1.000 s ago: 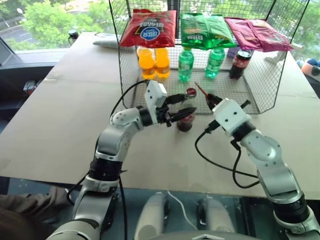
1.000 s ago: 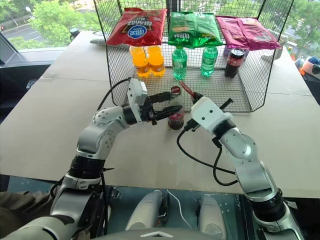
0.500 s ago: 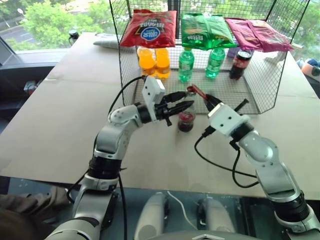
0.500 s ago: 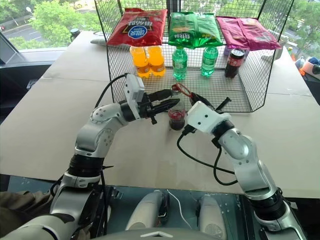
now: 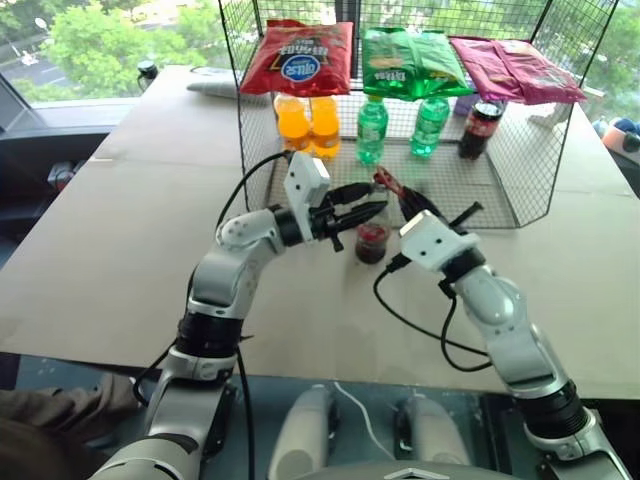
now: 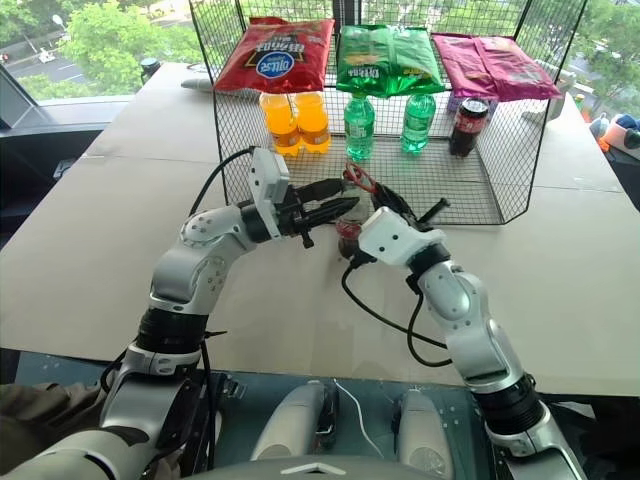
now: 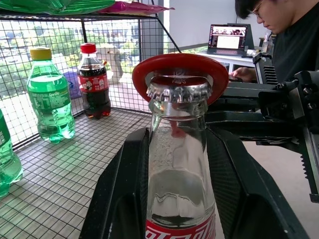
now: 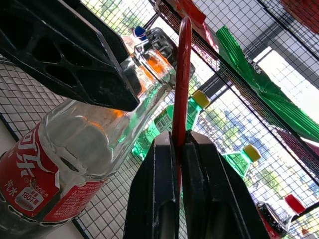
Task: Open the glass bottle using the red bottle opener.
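The glass bottle [image 7: 180, 164] is seen standing upright on the table [image 5: 130, 250], just in front of the wire rack [image 5: 520, 170], and its neck is clamped between the two black fingers [image 7: 124, 194] of the left gripper [image 5: 362, 205] — the jaws are drawn in narrow around the glass, one finger on either side, below the cap. The small crown cap [image 7: 178, 90] is on the bottle.

The red bottle opener [image 7: 180, 69] is held by its handle in the right gripper [image 8: 178, 149], whose fingers are pressed tight onto the flat red strip. From the right side the opener is brought in level with the bottle's top — its oval ring head is seen sitting over the cap in the left wrist view, the rim of the cap framed inside the ring. Whether the ring's lip is hooked under the cap's edge cannot be told.

Behind, inside the rack, green plastic bottles [image 5: 372, 128], orange bottles [image 5: 308, 122] and a dark cola bottle [image 5: 480, 128] are lined up, with snack bags [image 5: 300, 55] laid on top.
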